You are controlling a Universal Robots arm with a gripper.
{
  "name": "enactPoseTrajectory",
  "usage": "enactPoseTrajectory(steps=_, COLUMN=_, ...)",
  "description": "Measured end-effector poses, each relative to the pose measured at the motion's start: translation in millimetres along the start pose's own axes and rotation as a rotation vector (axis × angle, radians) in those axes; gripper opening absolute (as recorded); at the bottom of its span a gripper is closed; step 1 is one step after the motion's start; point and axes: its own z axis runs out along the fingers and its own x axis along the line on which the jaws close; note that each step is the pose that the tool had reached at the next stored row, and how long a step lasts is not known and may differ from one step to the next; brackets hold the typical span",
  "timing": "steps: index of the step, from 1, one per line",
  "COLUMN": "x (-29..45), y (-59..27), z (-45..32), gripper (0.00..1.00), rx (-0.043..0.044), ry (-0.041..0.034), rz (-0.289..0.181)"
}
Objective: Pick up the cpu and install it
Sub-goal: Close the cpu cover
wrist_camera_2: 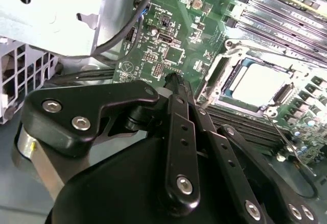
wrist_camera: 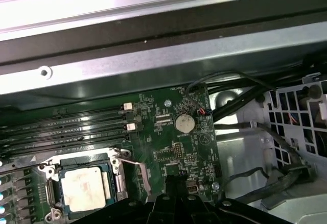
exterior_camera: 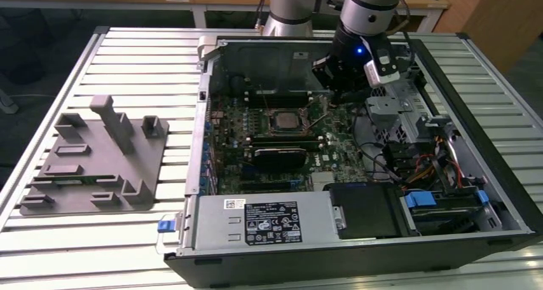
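Second wrist view puts the gripper (wrist_camera_2: 174,80) nearest, its jaws pressed together on nothing, tips over the green motherboard (wrist_camera_2: 168,50). Just beyond them the cpu (wrist_camera_2: 258,83) lies seated in its socket (wrist_camera_2: 215,76) — toward the exterior view's left of the gripper — with memory slots (wrist_camera_2: 286,20) farther on.

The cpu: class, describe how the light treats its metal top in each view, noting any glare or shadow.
Exterior view: the cpu looks dim and grey inside the shadowed case. Second wrist view: glare washes the cpu to near white, beyond the dark pincer. First wrist view: the cpu carries a patchy, mottled reflection.
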Motion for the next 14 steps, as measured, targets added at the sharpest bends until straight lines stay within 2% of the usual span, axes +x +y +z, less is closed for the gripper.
enactPoseTrajectory(steps=3, x=0.8, y=-0.5, z=0.9, gripper=0.11, rx=-0.0004, ry=0.0003, rz=-0.002)
enactPoseTrajectory(steps=6, x=5.4, y=-1.3, z=1.5, gripper=0.11, rx=-0.0038, ry=0.0009, rz=-0.004)
enactPoseTrajectory(steps=11, x=22.3, y=-4.4, z=1.9, gripper=0.11, rx=-0.0048, ry=0.0004, rz=-0.004)
enactPoseTrajectory(steps=12, x=29.2, y=-5.7, z=2.0, gripper=0.11, rx=-0.0050, ry=-0.0001, rz=-0.005)
enactPoseTrajectory(steps=14, x=36.5, y=-7.0, z=2.2, gripper=0.11, rx=-0.0051, ry=-0.0006, rz=-0.005)
